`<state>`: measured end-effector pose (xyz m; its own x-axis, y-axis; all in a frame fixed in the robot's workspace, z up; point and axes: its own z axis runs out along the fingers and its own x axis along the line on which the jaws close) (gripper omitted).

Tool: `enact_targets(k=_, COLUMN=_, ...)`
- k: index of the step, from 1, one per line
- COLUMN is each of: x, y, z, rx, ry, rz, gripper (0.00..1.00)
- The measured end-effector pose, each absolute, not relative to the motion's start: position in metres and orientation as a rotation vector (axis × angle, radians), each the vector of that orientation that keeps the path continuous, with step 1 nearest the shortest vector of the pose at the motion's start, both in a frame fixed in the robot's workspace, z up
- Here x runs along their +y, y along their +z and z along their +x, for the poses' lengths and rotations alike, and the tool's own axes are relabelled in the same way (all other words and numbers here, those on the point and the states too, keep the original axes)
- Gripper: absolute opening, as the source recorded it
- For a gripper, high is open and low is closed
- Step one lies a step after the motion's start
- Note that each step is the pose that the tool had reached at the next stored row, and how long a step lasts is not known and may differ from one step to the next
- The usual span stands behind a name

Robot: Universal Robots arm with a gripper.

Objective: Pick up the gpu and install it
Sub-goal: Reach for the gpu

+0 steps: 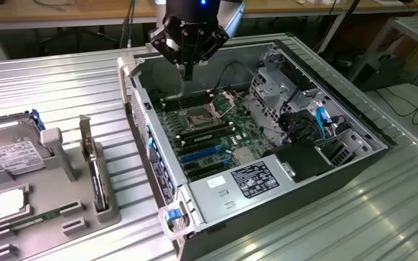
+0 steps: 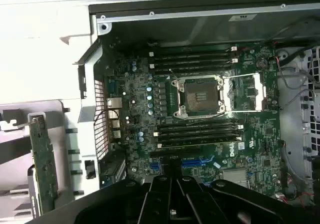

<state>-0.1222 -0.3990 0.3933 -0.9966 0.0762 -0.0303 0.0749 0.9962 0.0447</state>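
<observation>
The gripper hangs over the open computer case, fingers pressed together and pinching nothing. It points straight down at the far end of the motherboard, high above the empty processor socket. From the wrist view, the dark gripper looks straight down on that socket, with the memory slots either side of it.

The gpu is not in the case. It stands on its thin edge in a slot of the grey holder on the ribbed metal counter, to the exterior view's left of the case and well apart from the gripper. Nothing is touching it. The wrist view catches the gpu too: green board side showing, upright, just beyond the case's perforated rear wall.

The same holder carries a silver hard drive with a white label, propped at a tilt on the side of the gpu away from the case. A narrow green memory stick lies flat nearer the camera.
</observation>
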Motion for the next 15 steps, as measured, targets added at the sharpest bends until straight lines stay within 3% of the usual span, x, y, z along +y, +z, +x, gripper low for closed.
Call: enact_targets(k=15, x=-0.403, y=0.393, z=-0.162, rx=3.107, ry=0.068, rz=0.117, gripper=0.11)
